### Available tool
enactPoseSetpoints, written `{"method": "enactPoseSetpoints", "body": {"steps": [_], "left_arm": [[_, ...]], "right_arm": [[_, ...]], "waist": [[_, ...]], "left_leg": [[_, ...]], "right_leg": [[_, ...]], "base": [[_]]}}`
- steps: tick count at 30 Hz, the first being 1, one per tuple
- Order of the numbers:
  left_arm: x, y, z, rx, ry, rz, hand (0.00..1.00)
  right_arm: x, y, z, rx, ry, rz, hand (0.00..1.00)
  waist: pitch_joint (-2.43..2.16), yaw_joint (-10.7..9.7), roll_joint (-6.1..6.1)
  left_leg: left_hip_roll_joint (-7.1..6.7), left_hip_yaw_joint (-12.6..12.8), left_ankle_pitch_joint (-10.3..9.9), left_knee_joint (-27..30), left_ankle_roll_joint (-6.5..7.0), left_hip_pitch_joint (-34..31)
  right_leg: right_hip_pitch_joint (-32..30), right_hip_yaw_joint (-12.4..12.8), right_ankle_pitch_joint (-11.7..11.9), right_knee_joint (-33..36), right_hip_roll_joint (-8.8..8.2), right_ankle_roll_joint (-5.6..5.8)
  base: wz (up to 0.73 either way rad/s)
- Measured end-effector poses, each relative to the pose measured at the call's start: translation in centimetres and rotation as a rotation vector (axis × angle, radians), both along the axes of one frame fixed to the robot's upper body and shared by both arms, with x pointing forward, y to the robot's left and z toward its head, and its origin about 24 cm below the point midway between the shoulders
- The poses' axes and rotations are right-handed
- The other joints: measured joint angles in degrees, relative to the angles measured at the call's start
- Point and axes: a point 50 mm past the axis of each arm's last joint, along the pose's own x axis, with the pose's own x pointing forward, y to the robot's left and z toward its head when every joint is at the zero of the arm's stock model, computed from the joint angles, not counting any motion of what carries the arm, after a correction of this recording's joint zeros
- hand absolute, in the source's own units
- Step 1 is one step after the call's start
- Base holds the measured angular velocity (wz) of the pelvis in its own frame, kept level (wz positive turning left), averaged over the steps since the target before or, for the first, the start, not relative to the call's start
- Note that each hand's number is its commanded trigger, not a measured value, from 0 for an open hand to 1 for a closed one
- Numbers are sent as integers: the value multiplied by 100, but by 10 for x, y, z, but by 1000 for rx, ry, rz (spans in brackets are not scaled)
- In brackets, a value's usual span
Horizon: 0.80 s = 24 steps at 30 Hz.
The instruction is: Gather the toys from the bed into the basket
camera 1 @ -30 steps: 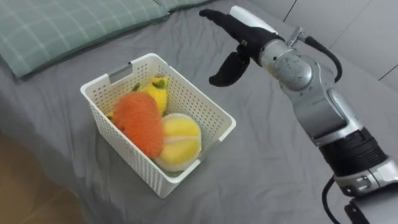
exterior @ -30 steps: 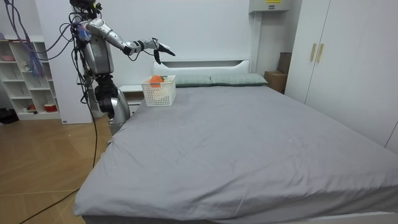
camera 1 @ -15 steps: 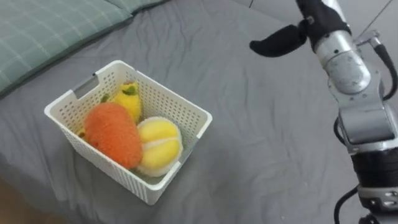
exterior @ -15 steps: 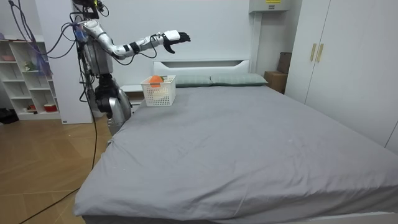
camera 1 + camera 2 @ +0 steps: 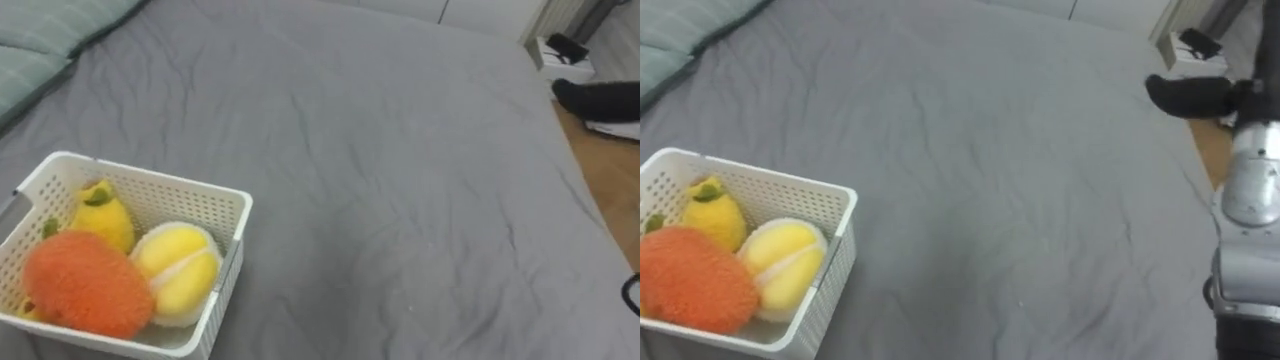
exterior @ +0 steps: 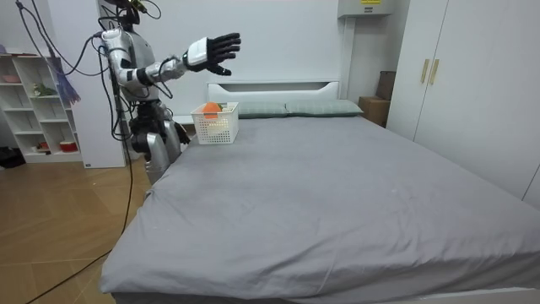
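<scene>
- Toys first: three plush pieces are seen packed in the white basket [image 5: 150,174] at the near left of the grey bed [image 5: 400,180]. They are an orange one [image 5: 85,290], a round yellow one [image 5: 178,270] and a small lemon-like one [image 5: 100,215] tucked behind.
- Beyond the basket the sheet is read as plain grey cloth with light creases, so the collecting is judged as good as finished.
- The right hand [image 6: 213,49] is raised high over the head end of the bed in the room view. Its fingers are spread wide and straight, and nothing is carried in it.
- The robot is placed at the bed's corner beside the basket, at the room view's left.
- The step in hand is judged to be a last check. The whole sheet should be swept by eye, out to the far edge and along the pillow [image 5: 40,40], before the job is called done.
- When the arm is lowered, a path well clear of the basket's rim should be chosen, as so light a basket could be tipped or shoved by a knock.
- If the basket is to be lifted, it should be gripped firmly at the rim and carried level, since the toys seem to sit high in it.
</scene>
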Motion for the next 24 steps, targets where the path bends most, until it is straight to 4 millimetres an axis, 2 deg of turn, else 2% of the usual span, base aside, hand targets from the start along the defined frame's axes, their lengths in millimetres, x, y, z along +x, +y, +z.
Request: {"method": "enactPoseSetpoints", "body": {"steps": [2, 4, 8, 12, 13, 14, 15, 17, 18, 20, 21, 23, 24], "left_arm": [[-9, 1, -1, 2, 17, 19, 0], [-14, 3, 0, 6, 20, 33, 0], [-32, 6, 0, 11, 58, 75, 0], [-36, 6, 0, 14, 79, 89, 0], [-36, 6, 0, 12, 76, 101, 0], [-36, 6, 0, 13, 76, 102, 0], [-36, 6, 0, 13, 77, 103, 0], [-38, 5, 0, 17, 80, 105, 0], [-38, 5, 0, 18, 81, 105, 0], [-42, 4, 0, 18, 91, 107, 0], [-42, 4, 0, 18, 93, 109, 0], [-41, 1, -1, 15, 95, 114, 0], [-40, 1, -2, 14, 94, 115, 0]], "right_arm": [[-24, -18, -20, 69, 37, -92, 0], [-41, -30, -29, 122, 39, -165, 0], [-78, -50, -52, 187, 64, -333, 0], [-103, -54, -76, 299, 55, -458, 0], [-112, -54, -90, 358, 75, -501, 0], [-122, -54, -104, 404, 110, -546, 0], [-127, -54, -111, 430, 125, -569, 0], [-151, -48, -142, 564, 176, -671, 0], [-157, -45, -151, 601, 190, -697, 0], [-181, -32, -182, 708, 277, -788, 0], [-189, -28, -190, 724, 311, -814, 0], [-226, -9, -224, 798, 480, -929, 0], [-233, -3, -231, 819, 521, -945, 0]], "waist": [[-18, -140, 25], [-18, -278, 44], [-6, -377, 68], [29, -560, 36], [29, -568, 80], [31, -572, 47], [34, -576, 73], [16, -584, 122], [16, -595, 123], [17, -661, 193], [21, -671, 157], [28, -682, 162], [27, -679, 174]], "left_leg": [[12, 40, -10, -5, -11, 8], [17, 80, -14, -5, -16, 5], [105, 299, -110, 1, -58, 101], [132, 370, -119, 5, -66, 101], [137, 391, -120, 6, -68, 99], [138, 409, -120, 4, -68, 97], [138, 415, -120, 3, -68, 97], [137, 424, -129, 2, -71, 91], [137, 427, -130, 2, -72, 91], [135, 426, -131, 8, -76, 111], [134, 418, -132, 7, -78, 119], [125, 393, -137, 0, -84, 133], [123, 385, -137, -1, -84, 131]], "right_leg": [[-12, 50, 0, -2, 16, 0], [-34, 81, -1, -3, 23, -1], [-8, 180, 10, 8, 85, -18], [-40, 235, 12, 3, 103, -22], [-85, 260, 21, -2, 109, -37], [-94, 279, 24, -10, 111, -42], [-94, 286, 24, -10, 112, -43], [-75, 373, 12, -11, 130, -62], [-77, 376, 11, -11, 130, -63], [-94, 378, -3, -20, 134, -82], [-90, 370, -7, -22, 133, -86], [-83, 376, -45, -15, 128, -98], [-86, 379, -53, -13, 128, -101]], "base": [[-11], [-9], [-30], [-10], [-11], [-8], [-6], [-5], [0], [0], [0], [3], [3]]}}
